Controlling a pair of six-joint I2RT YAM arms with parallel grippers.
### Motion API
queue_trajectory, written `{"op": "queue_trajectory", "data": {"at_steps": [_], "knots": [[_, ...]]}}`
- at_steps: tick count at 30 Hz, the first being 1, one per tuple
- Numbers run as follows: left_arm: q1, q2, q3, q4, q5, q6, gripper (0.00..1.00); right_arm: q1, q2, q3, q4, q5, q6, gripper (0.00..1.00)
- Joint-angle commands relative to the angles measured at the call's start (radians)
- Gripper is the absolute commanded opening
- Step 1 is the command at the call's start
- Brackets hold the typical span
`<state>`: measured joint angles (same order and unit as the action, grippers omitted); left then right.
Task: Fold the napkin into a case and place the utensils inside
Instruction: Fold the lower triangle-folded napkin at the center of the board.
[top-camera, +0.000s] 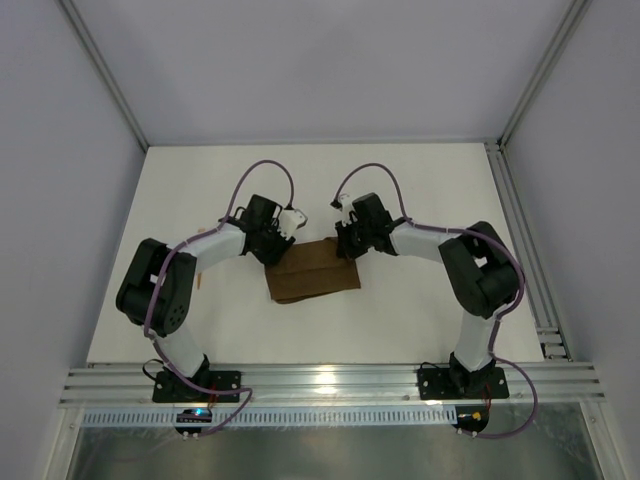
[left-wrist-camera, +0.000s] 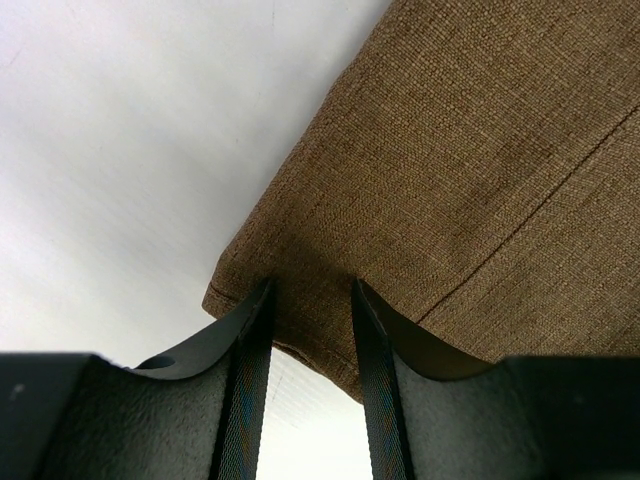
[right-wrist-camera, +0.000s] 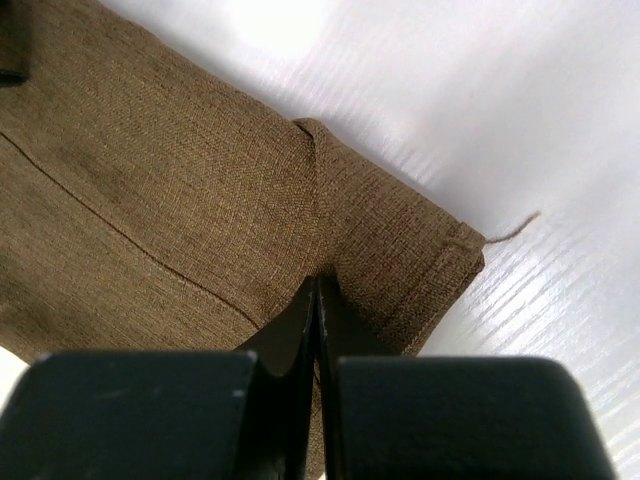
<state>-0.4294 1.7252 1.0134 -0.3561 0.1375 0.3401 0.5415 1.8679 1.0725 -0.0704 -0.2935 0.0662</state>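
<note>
- The napkin (top-camera: 312, 272) lies lengthwise left to right, with both arms at its far edge.
- Left pincer (left-wrist-camera: 310, 285) is narrowly parted over the left corner.
- Right pincer (right-wrist-camera: 318, 278) is closed tight at the right corner.

The folded dark brown cloth napkin (top-camera: 312, 272) lies on the flat white table (top-camera: 200, 200), with the left gripper (top-camera: 272, 252) at its ten o'clock corner and the right gripper (top-camera: 346, 247) at two o'clock.

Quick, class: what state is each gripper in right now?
Left gripper: open, at a corner of the napkin.
Right gripper: closed, apparently pinching the napkin.
</note>
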Motion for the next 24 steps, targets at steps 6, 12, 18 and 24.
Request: {"op": "queue_trajectory", "data": {"at_steps": [6,12,18,24], "knots": [[0.009,-0.026,0.025,-0.027,0.013,0.007,0.39,-0.014,-0.088,-0.049,-0.061,0.056,-0.025,0.03],[0.009,-0.097,0.068,-0.105,0.122,0.004,0.45,-0.006,-0.124,0.036,-0.104,0.008,-0.045,0.03],[0.009,-0.154,0.139,-0.184,0.200,-0.030,0.48,-0.012,-0.161,0.132,-0.085,-0.038,-0.020,0.04],[0.017,-0.150,0.116,-0.169,0.093,-0.042,0.45,-0.060,-0.066,0.161,-0.063,-0.056,0.043,0.04]]}}
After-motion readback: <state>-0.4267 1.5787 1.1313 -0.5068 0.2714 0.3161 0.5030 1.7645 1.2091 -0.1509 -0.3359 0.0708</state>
